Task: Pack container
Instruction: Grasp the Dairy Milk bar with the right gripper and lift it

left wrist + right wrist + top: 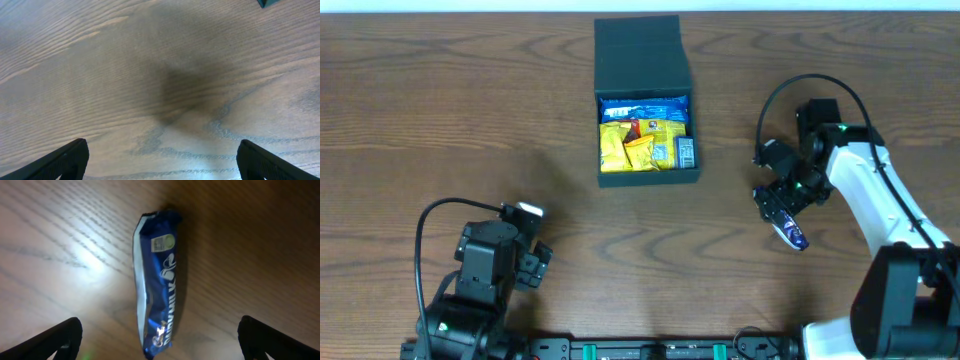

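Pack container: both claws apart, nothing held.
At near left, the left gripper (162, 165) is seen with fingers wide over bare table (420, 100). The container (650, 179) stands at far centre, lid folded back, already crowded with yellow packets (635, 145) and a blue packet (645, 108). At right, well apart from it, the right gripper (160, 339) hangs with fingers spread on either side of a blue bar (157, 280) lying on the table. Risks are judged as follows: the glossy wrapper could slip or crumple when pinched, and little room is left, so the bar may ride high and block the lid. The bar shows whole in the right wrist view, but its print is only partly legible, and only a corner of the container shows in the left wrist view.
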`<state>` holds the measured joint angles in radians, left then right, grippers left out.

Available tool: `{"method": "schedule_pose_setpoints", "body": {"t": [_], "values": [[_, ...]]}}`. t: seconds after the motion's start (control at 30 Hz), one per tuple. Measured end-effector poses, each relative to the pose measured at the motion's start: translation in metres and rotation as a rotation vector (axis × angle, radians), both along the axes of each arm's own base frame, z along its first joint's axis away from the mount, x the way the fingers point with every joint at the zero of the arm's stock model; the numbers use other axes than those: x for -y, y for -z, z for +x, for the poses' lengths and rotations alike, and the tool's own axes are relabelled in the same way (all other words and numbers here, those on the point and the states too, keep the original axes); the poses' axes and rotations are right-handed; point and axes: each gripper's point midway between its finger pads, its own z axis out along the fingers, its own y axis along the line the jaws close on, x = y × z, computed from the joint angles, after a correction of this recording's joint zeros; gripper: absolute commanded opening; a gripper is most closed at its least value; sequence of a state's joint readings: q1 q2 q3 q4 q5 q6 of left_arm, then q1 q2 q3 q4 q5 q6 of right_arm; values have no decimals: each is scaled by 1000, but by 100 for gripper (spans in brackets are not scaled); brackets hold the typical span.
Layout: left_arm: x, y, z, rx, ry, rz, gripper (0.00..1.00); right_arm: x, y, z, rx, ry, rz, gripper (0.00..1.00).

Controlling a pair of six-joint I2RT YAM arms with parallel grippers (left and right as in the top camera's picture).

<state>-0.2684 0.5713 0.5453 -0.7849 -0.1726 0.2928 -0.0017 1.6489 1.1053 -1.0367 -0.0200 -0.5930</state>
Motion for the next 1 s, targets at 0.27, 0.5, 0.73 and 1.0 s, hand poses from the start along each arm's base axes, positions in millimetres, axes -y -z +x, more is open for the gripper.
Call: {"method": "schedule_pose_setpoints", "body": {"t": [0.27, 0.5, 0.73, 1.0], "values": [[0, 0, 0, 0, 0, 0, 95, 6, 30, -5, -29, -1, -30, 91], [0, 0, 0, 0, 0, 0, 95, 23, 48, -3, 16, 22, -107, 90], [0, 0, 0, 0, 0, 0, 95, 23, 48, 4, 46, 31, -95, 83], [0, 0, 0, 0, 0, 0, 95, 19, 56, 1, 49, 36, -70, 60]]}}
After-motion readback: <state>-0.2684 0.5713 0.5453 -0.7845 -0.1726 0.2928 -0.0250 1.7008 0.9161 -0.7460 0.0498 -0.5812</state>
